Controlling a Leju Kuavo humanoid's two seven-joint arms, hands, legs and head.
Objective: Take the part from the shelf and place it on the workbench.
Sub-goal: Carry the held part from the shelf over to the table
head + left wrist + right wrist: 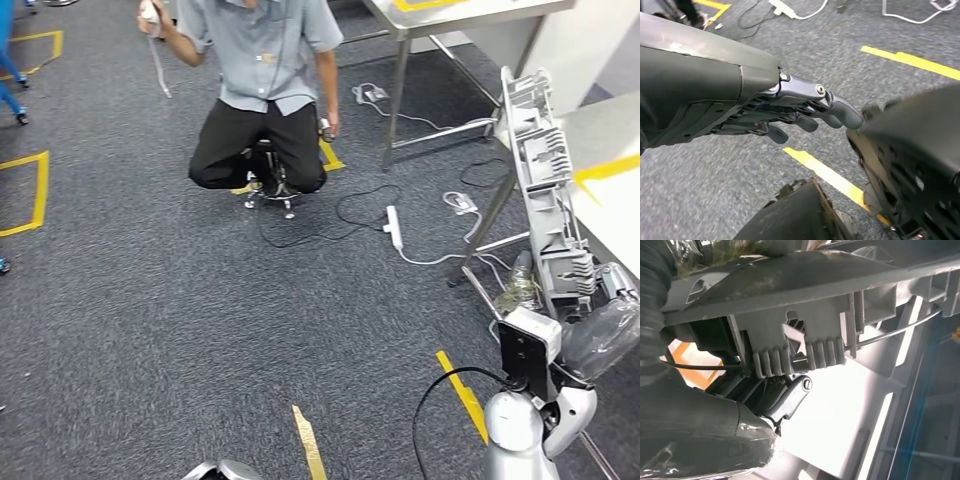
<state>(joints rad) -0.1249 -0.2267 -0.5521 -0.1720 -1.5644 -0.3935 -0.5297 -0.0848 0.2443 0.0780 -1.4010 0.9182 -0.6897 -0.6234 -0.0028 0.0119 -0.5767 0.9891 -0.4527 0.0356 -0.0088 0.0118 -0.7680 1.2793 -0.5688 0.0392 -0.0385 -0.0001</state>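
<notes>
Our right hand [787, 400] grips the grey part [547, 200], upright at 3 o'clock beside the workbench [611, 190] | left hand [798, 107] empty, fingers loosely extended | we'd lower it level, then release.

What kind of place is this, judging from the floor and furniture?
Probably an industrial test lab or workshop: grey carpet marked with yellow tape, a metal workbench, and a power strip with loose cables on the floor.
</notes>
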